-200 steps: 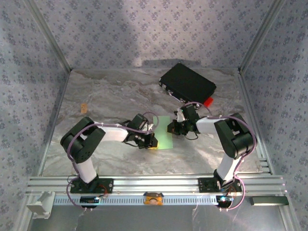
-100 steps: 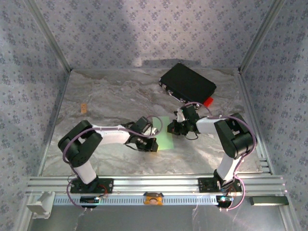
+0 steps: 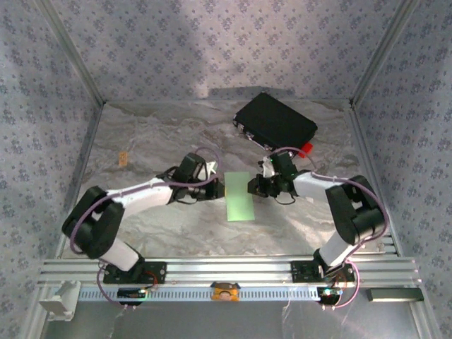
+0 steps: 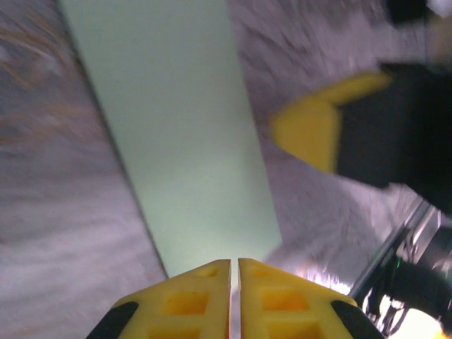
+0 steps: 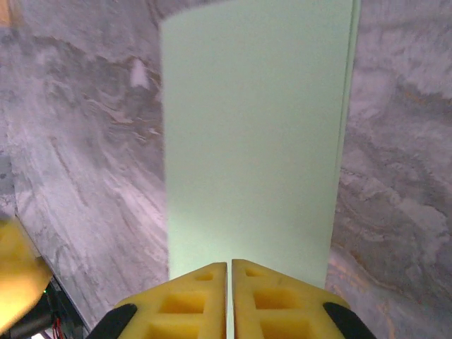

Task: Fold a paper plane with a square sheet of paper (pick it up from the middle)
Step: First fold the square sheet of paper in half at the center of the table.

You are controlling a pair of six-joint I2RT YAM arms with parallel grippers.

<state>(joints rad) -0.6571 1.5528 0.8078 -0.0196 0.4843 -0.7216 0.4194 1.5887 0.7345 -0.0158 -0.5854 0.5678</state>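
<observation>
The square sheet of paper (image 3: pixel 240 197) lies flat on the marble table as a narrow pale green strip, folded lengthwise. My left gripper (image 3: pixel 221 186) is moving above the table by the strip's left edge near its far end. In the left wrist view its yellow fingertips (image 4: pixel 234 265) stand shut with a hairline gap at the end of the paper (image 4: pixel 176 134). My right gripper (image 3: pixel 252 187) faces the strip's right edge from the opposite side. In the right wrist view it (image 5: pixel 229 267) is shut, tips just above the paper (image 5: pixel 254 141). A doubled edge shows along the strip's right side.
A black rectangular case (image 3: pixel 275 121) sits at the back right with a small red tab (image 3: pixel 305 148) beside it. A small tan piece (image 3: pixel 123 159) lies at the left. The right gripper's yellow finger (image 4: pixel 311 131) looms close in the left wrist view.
My left gripper has lifted and moved from the strip's near left corner up to its far left edge, the arm stretching out. The right gripper has barely shifted.
</observation>
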